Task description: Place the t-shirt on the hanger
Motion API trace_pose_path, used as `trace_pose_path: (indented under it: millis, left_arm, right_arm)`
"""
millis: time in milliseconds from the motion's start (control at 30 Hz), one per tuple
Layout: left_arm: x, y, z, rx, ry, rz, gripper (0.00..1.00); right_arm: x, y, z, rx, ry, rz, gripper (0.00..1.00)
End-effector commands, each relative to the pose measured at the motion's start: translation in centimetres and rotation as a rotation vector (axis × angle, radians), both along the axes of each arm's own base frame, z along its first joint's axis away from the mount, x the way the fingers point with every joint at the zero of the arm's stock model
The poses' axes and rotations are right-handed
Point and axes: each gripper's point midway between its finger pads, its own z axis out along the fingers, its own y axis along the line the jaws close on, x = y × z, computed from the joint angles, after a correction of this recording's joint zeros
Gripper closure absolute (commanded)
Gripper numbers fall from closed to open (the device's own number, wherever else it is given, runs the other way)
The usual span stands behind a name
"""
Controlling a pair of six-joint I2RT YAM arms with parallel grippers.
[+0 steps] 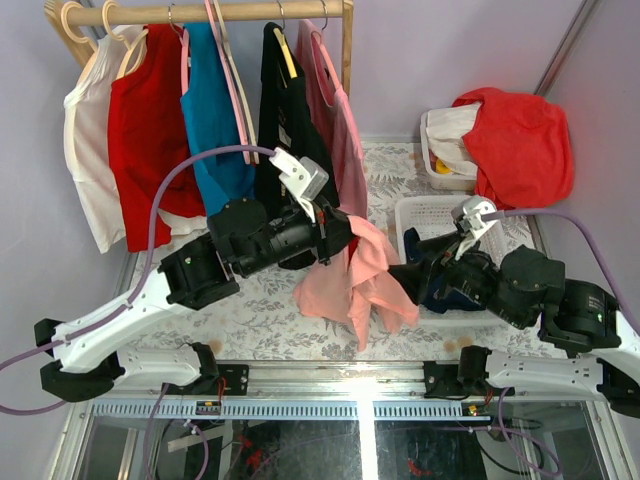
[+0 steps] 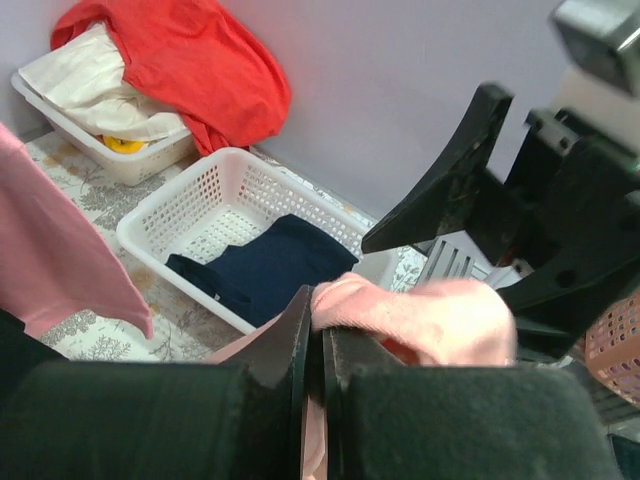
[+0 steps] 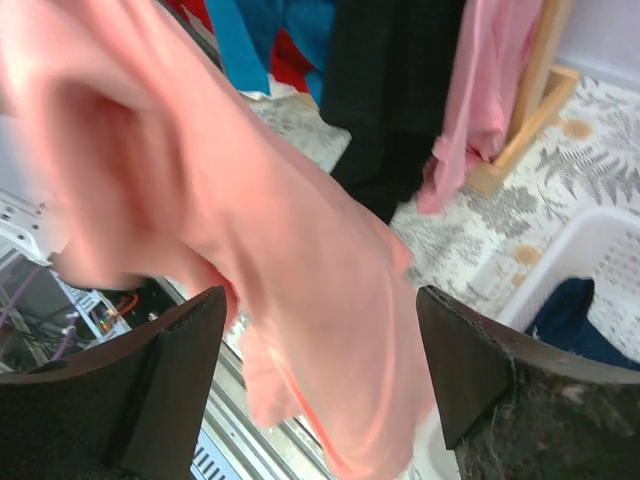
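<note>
The left gripper (image 2: 318, 310) is clamped shut on a fold of the single t-shirt (image 1: 355, 280), which hangs limp from it. The right gripper (image 3: 320, 300) gapes wide, holding nothing, with the cloth just before it. Two baskets sit beyond: the near basket (image 1: 405, 215) and the far basket (image 1: 430, 170).

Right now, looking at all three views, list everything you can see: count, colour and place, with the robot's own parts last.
clothes rail: one, pale wood, at the back.
hung garments: five, on the rail: white top, red shirt, blue top, black garment, pink top.
cream hangers: at least two, rail's left end.
pink hanger: one, mid-rail.
yellow hanger: one, in the black garment's neck.
t-shirt: one, salmon, hanging from the left gripper.
baskets: two, white, on the right; near basket holds a navy garment, far basket holds white cloth and a red garment.
table: one, leaf-patterned.
left gripper: one, black, shut on the t-shirt.
right gripper: one, black, open, facing the t-shirt.
</note>
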Motion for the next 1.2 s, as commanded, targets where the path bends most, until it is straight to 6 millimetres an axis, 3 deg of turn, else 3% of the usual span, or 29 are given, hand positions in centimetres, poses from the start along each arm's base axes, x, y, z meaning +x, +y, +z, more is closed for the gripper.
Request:
trace_pose_path:
  millis: [0, 267, 433, 533, 600, 633, 667, 767, 833, 1000, 1167]
  left_arm:
    - [-0.3, 1.3, 5.4, -0.120, -0.044, 0.028, 1.00]
    - [0.0, 2.6, 9.1, -0.172, -0.065, 0.079, 1.00]
    - [0.3, 2.5, 9.5, -0.174, -0.071, 0.088, 1.00]
    - [0.5, 2.5, 9.0, -0.158, -0.065, 0.099, 1.00]
    - [0.9, 2.8, 8.3, -0.137, -0.053, 0.130, 1.00]
    - [1.1, 3.1, 8.0, -0.130, -0.047, 0.145, 1.00]
    - [1.2, 3.3, 7.7, -0.122, -0.041, 0.158, 1.00]
    - [1.5, 3.9, 6.5, -0.104, -0.024, 0.187, 1.00]
    - [1.4, 4.0, 6.0, -0.104, -0.017, 0.190, 1.00]
    - [1.7, 4.3, 5.2, -0.091, -0.014, 0.209, 1.00]
    - [2.5, 5.9, 4.6, -0.075, -0.001, 0.293, 1.00]
  right_arm:
    - [0.5, -1.1, -2.8, -0.015, 0.032, -0.072, 0.14]
    - [-0.4, -1.3, -8.7, -0.041, 0.091, -0.045, 0.05]
    - [-1.1, 1.1, -9.6, -0.020, 0.092, 0.041, 0.05]
    - [-0.7, 1.2, -8.8, -0.009, 0.068, 0.030, 0.32]
    - [-0.6, 1.0, -7.7, 0.018, 0.051, 0.030, 0.60]
    - [-0.6, 0.8, -7.1, 0.033, 0.041, 0.026, 0.69]
    - [-0.6, 0.5, -6.4, 0.050, 0.030, 0.021, 0.72]
    - [-0.7, 0.0, -5.1, 0.071, 0.008, 0.028, 0.61]
    - [-0.7, 0.0, -4.8, 0.063, 0.001, 0.033, 0.60]
    - [-0.5, 0.4, -4.7, 0.042, -0.006, 0.034, 0.99]
    - [-0.2, -0.5, -2.7, 0.068, -0.042, 0.009, 1.00]
